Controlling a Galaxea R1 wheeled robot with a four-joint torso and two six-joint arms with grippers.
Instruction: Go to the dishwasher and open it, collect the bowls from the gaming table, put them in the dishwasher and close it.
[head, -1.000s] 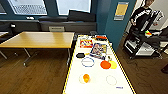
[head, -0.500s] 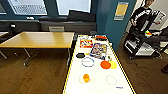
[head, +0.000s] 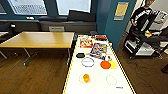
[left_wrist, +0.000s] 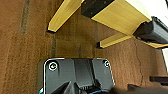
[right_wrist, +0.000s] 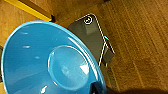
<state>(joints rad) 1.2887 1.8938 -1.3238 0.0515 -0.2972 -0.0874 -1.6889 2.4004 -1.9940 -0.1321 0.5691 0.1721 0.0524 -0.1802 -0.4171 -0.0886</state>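
Looking down on the gaming table (head: 75, 75) straight ahead, white top, yellow edge, running from near to far. Seeing three bowls on that counter at mid-length: orange bowl (head: 105, 64) right of centre, yellow bowl (head: 113, 64) touching it on the right, pale bowl with bluish rim (head: 87, 61) left of both and slightly farther. Also spotting a small orange cup (head: 86, 78) nearer, left of centre, a black disc (head: 80, 55) just beyond the pale bowl, and two colourful game boxes (head: 98, 50) toward the far end.

Left of the counter: wood-topped table (head: 40, 39), standing apart on the brown wood floor (head: 37, 75). Far right: person (head: 142, 17) standing behind a dark cart (head: 143, 43).

Right pincer (right_wrist: 98, 87) closed on the rim of a blue bowl (right_wrist: 50, 60), holding it above the floor (bowl tilted, hollow facing the wrist camera), with a yellow bar (right_wrist: 27, 8) beyond it.

Left pincer: cannot tell whether open or closed. Seeing in the left wrist view yellow-wood legs (left_wrist: 63, 15) on the floor.
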